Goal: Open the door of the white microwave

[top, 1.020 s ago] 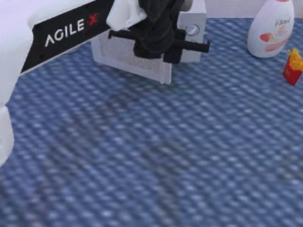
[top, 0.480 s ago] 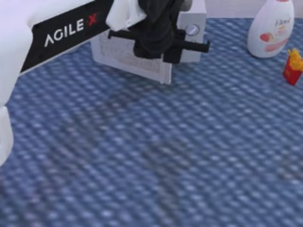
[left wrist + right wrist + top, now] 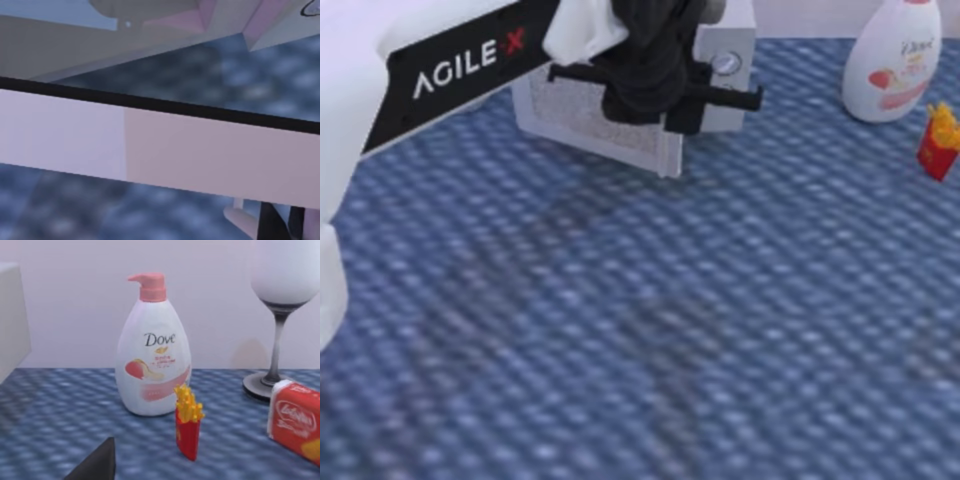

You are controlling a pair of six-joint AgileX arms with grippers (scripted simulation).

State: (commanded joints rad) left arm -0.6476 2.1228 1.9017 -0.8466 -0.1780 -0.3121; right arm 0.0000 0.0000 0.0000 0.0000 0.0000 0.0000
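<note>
The white microwave stands at the table's far edge, with a round silver knob showing on its front. Its door, a white panel with a grey mesh window, is swung partly out, its free edge pointing toward the table's middle. My left gripper hangs over that free edge, its black body hiding the grasp. In the left wrist view the door's edge crosses the picture as a wide pale band. My right gripper is parked out of the top view, near the right side.
A white Dove pump bottle and a red carton of fries stand at the far right. The right wrist view also shows a wine glass and a red biscuit pack beside them.
My left gripper and the door's free edge have stayed practically where they were. Nothing else has moved either.
</note>
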